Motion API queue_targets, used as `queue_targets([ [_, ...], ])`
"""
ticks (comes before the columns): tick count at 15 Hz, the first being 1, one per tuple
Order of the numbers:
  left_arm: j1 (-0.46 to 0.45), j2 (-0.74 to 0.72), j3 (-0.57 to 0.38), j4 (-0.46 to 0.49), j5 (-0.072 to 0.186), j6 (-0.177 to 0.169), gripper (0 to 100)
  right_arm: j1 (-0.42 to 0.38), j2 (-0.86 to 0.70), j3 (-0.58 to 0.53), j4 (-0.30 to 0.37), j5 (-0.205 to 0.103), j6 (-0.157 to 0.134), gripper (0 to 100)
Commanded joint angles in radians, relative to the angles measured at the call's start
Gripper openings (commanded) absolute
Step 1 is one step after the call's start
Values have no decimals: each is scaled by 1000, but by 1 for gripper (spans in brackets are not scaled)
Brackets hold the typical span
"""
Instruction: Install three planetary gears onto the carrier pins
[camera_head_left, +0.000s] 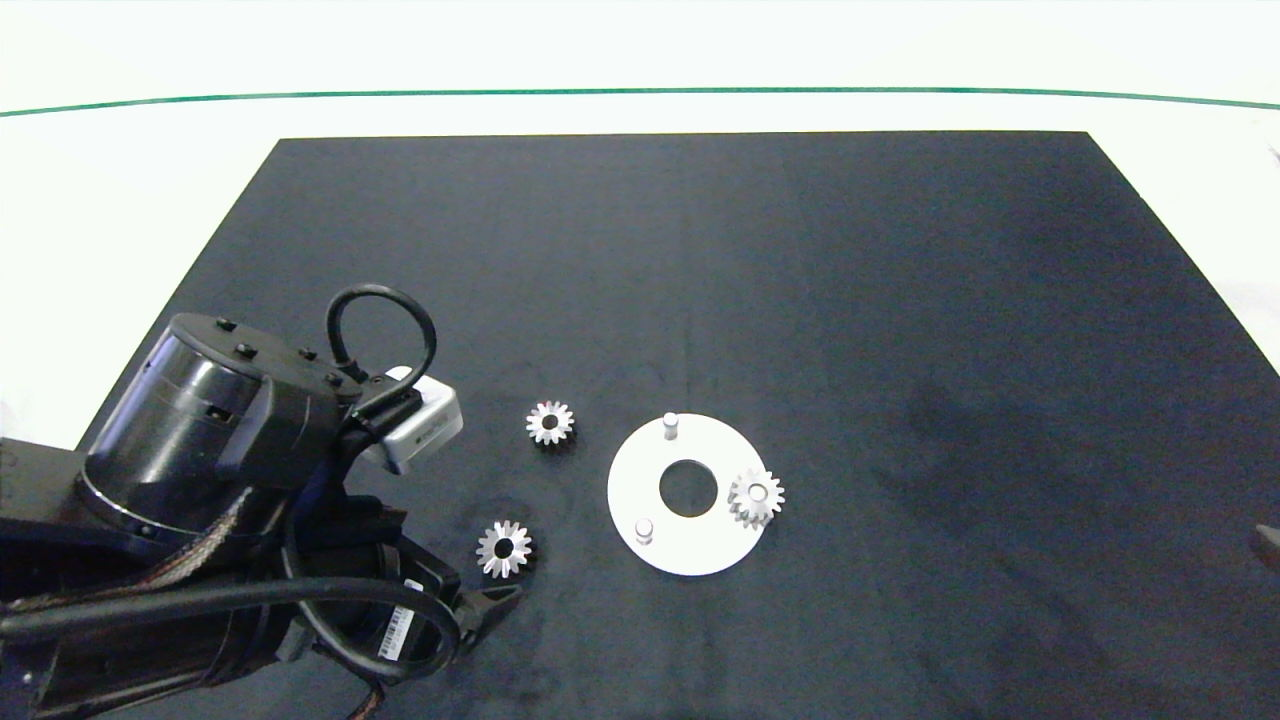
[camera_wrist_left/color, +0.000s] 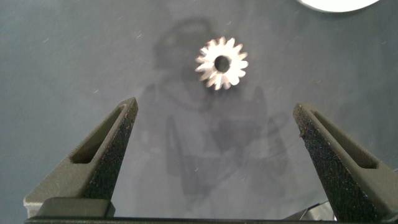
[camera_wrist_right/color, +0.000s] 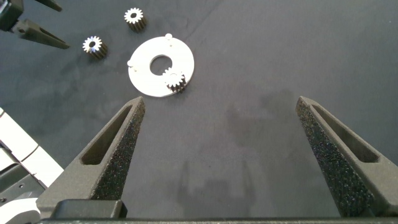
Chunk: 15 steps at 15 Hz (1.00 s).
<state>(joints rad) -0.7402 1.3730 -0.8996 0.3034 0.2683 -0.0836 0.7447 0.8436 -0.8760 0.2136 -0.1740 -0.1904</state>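
Left gripper (camera_wrist_left/color: 214, 124), fingers spread, hovers near the small silver toothed metal gear (camera_head_left: 504, 548) beside the flat white ring-shaped disc (camera_head_left: 640, 475); probably stiff, slippery, best pinched across its teeth; right gripper (camera_wrist_right/color: 217, 143) parked, spread.

No text can be read anywhere. A white barcode label (camera_head_left: 398, 632) sits on the left arm (camera_head_left: 200, 520), at about eight o'clock from the white disc (camera_head_left: 690, 545), but its print is too small to read.

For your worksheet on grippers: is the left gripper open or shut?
Open. The left gripper has its fingers spread wide, empty, near a loose gear.
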Motion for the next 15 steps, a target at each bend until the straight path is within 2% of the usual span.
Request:
queue_targets([
  [1, -56, 26, 10, -18, 8, -33, 100, 1, 6, 0, 0, -1, -1, 100],
  [3, -64, 49, 14, -35, 20, -38, 100, 1, 5, 2, 1, -1, -1, 100],
  [5, -61, 69, 48, -136, 28, -34, 100, 2, 5, 3, 1, -1, -1, 100],
  [7, -61, 109, 82, -241, 92, -33, 100, 2, 3, 3, 1, -1, -1, 100],
  [8, -61, 123, 91, -268, 101, -31, 100, 4, 5, 5, 1, -1, -1, 100],
  [15, -56, 133, 102, -271, 101, -28, 100, 9, 0, 12, 1, 4, -1, 100],
])
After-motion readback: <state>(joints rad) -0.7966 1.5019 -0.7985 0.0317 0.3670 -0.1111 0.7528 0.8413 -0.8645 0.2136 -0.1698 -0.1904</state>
